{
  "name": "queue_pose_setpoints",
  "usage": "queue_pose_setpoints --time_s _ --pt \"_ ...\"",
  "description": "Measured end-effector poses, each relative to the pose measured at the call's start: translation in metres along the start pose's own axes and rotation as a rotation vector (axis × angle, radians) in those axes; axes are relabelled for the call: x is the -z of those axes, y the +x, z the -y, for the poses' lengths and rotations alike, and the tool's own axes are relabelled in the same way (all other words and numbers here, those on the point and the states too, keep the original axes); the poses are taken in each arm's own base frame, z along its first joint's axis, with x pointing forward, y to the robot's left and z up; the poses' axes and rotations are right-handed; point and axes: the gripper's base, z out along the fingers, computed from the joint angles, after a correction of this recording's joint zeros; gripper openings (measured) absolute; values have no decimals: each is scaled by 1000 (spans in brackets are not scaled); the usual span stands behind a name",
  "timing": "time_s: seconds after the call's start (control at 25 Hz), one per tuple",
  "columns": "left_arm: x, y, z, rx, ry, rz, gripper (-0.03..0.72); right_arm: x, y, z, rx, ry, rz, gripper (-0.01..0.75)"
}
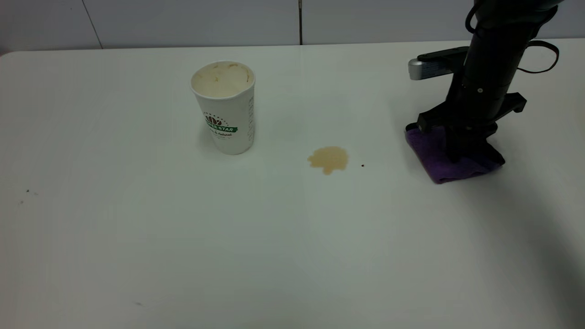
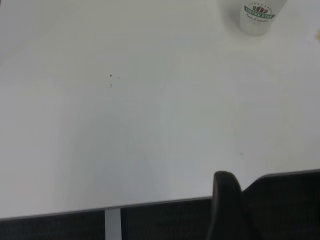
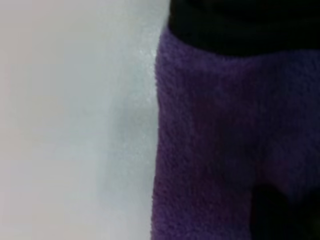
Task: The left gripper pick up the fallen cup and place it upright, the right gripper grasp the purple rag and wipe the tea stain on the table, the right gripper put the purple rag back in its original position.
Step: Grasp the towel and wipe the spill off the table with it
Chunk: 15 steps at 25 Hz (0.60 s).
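The cup (image 1: 223, 107) stands upright on the white table (image 1: 183, 237), left of centre; it also shows far off in the left wrist view (image 2: 258, 16). The tea stain (image 1: 328, 159) lies right of the cup, a light-brown blotch. The purple rag (image 1: 434, 157) lies at the right of the table and fills the right half of the right wrist view (image 3: 210, 140). My right gripper (image 1: 464, 148) points straight down and is shut on the rag, which bunches around it. My left gripper (image 2: 235, 210) is out of the exterior view, back over the table's near edge, far from the cup.
A tiny dark speck (image 1: 363, 165) sits just right of the stain. More specks (image 1: 27, 191) lie at the far left. A grey wall (image 1: 183, 20) runs behind the table's back edge.
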Motion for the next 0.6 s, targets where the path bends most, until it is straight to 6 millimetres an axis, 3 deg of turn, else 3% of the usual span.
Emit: queue_pose_setpoints --time_s 0.24,0.6 --pt "0 0 0 0 0 0 461 0 -2 -12 22 -27 16 21" --pt "0 0 0 -2 0 0 461 -12 -21 -69 137 -90 76 21"
